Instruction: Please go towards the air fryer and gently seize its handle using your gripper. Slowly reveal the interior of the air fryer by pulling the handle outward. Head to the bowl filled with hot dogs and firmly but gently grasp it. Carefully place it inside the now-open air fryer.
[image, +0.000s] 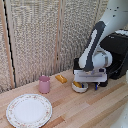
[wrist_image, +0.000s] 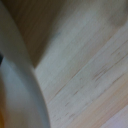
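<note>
The white bowl (image: 78, 88) sits on the wooden table with orange-yellow hot dogs (image: 79, 85) in it. The white arm bends down over it, and the gripper (image: 88, 85) is low at the bowl's edge on the exterior view's right. Its fingers are open and do not hold the rim. The wrist view is very close: the bowl (wrist_image: 22, 80) shows as a curved white rim against the wood, with a sliver of orange at the frame's edge. The black air fryer (image: 118, 50) stands behind the arm at the exterior view's right. Its handle is hidden.
A pink cup (image: 44, 84) and a single orange block (image: 60, 78) stand on the exterior view's left of the bowl. A large floral-rimmed plate (image: 29, 110) lies near the front edge. A woven screen (image: 35, 35) backs the table (image: 95, 107).
</note>
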